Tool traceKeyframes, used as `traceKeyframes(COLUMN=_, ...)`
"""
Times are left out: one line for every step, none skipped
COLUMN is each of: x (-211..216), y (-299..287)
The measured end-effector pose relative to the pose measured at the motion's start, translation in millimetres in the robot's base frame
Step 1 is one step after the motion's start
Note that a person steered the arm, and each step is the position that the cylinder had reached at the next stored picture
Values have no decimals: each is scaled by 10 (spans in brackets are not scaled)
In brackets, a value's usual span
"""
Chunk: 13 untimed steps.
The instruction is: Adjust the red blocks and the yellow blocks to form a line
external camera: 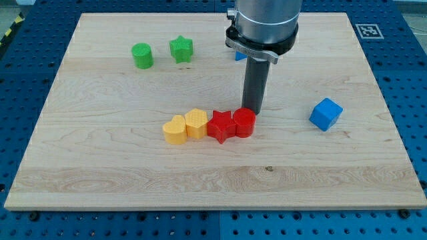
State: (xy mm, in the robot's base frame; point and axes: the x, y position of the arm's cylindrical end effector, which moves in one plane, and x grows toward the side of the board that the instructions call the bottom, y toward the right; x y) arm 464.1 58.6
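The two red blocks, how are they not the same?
The red star block has pointy corners, while the red round block has a smooth curved side. The star sits next to a yellow block; the round one is at the line's right end. My tip is right behind the round one, not the star. Both are the same red and touch each other.

Light: bright, even, from overhead.
Shadows: short and soft beside the blocks; a faint one at the rod (pixel 254 83).
Glare: pale sheen on the metal collar (pixel 265 33); the counter (pixel 133 173) is matte.
Focus: sharp throughout, no blur.
Distortion: the counter's edges look straight.
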Motion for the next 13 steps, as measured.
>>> traceKeyframes(x=0, y=2)
traceKeyframes(x=25, y=29)
traceKeyframes(x=71, y=77)
traceKeyframes(x=129, y=149)
traceKeyframes(x=246, y=214)
traceKeyframes(x=287, y=245)
traceKeyframes(x=-23, y=243)
traceKeyframes(x=-143, y=100)
traceKeyframes(x=-96, y=37)
traceKeyframes(x=53, y=37)
traceKeyframes(x=233, y=37)
traceKeyframes(x=203, y=37)
traceKeyframes(x=-57, y=-147)
